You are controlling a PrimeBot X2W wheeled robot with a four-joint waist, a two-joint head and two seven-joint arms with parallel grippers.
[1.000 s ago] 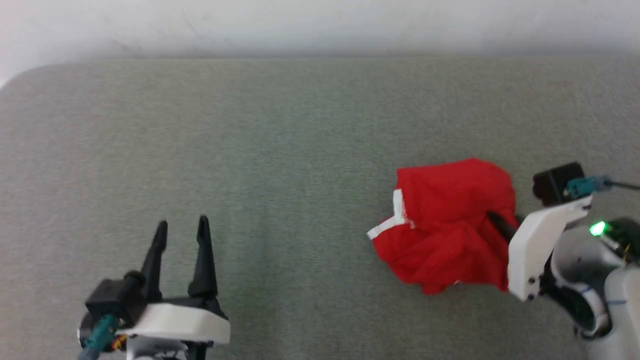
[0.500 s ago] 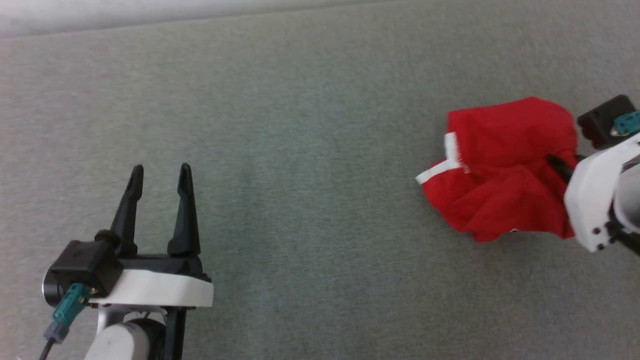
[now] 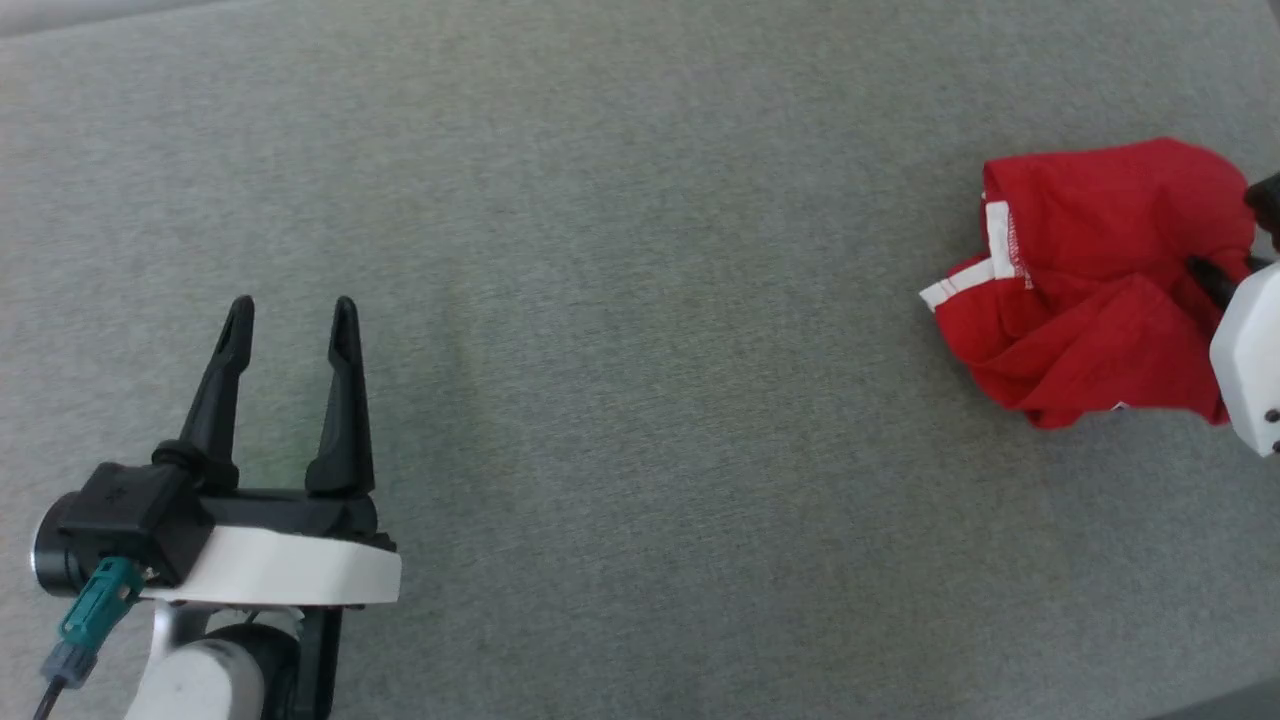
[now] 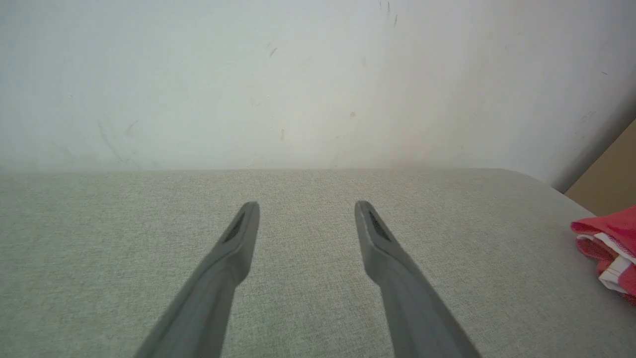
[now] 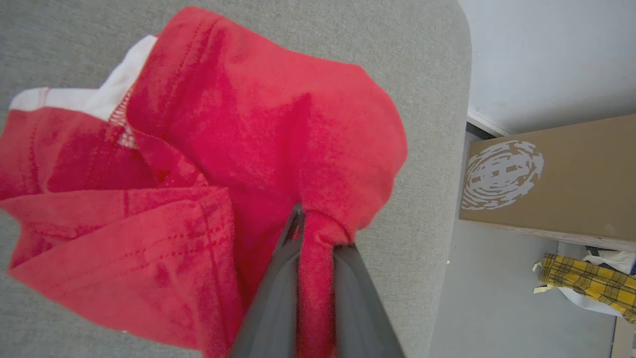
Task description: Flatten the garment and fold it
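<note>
Pincers split the work on a grey table (image 3: 640, 300): at left, my left pincer (image 3: 292, 305) hangs spread and empty. Well apart at far right, the garment (image 3: 1090, 290) lies bunched near the table's edge, one red fold pinched in my clenched right pincer (image 5: 318, 233). So thin a hold may slip, or an outward pull may drag the heap over the edge. Since a second ago my head view has shifted, sliding everything upward; the grip looks unchanged.

camera: closer (wall (image 3: 60, 10) nearly gone) | gap, left fingers (image 3: 342, 400) to garment (image 3: 1100, 260): apparently wider
</note>
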